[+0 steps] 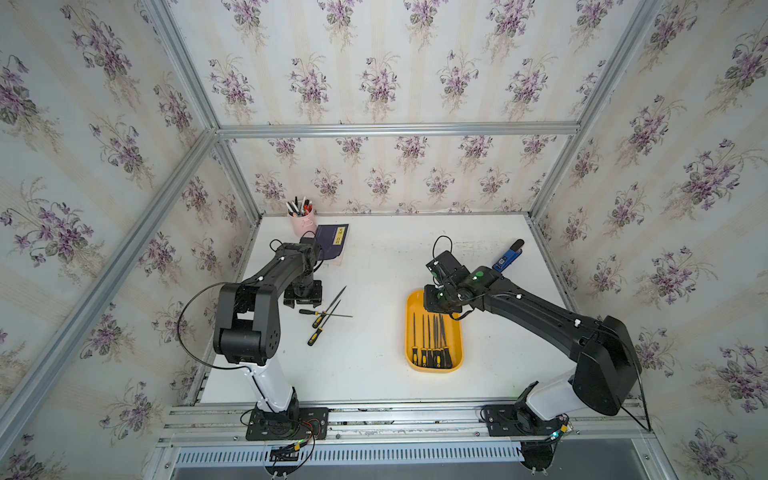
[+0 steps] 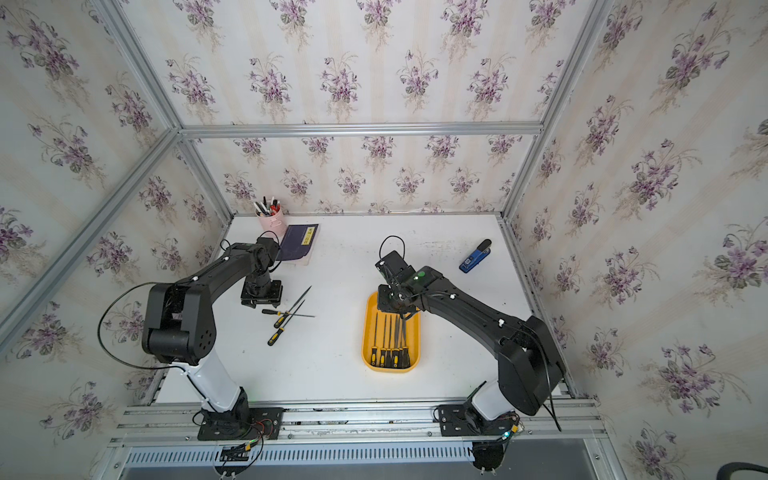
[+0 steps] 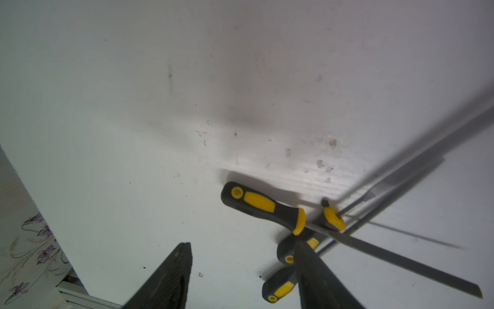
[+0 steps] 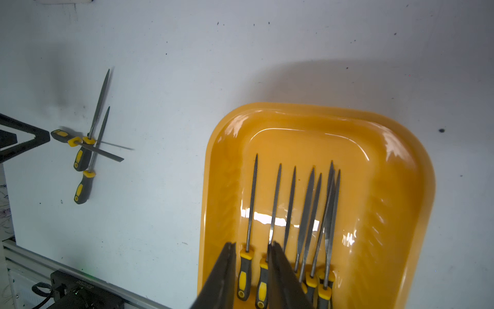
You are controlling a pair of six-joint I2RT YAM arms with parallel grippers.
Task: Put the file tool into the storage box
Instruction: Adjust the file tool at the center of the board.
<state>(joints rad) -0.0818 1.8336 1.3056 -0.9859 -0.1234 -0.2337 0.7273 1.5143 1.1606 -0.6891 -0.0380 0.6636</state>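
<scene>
Three file tools [image 1: 325,316] lie in a crossed heap on the white table [image 1: 374,257], close to its left edge and about halfway back. One lies on top, across the other two. Each has a thin steel blade [image 3: 401,264] and a fat black and yellow handle [image 3: 260,204]. I think they are light and hard and will not bend. The bare blade looks slippery, so the handle is the best place to grab. The top one should go first, or the others may get dragged along.

The left gripper [image 3: 242,244] hangs low right beside the heap. Its jaws are apart, with the ends of two handles showing below, between them.

The storage box [image 1: 456,336] sits toward the right side of the table, nearer the front edge. About seven files [image 4: 304,214] lie in it side by side, handles toward the front, with spare room on its right side. The right gripper [image 4: 251,244] hovers over the box, jaws a little apart, holding nothing.

A pink cup [image 1: 302,224] in the far left corner holds pens [image 1: 299,205].
</scene>
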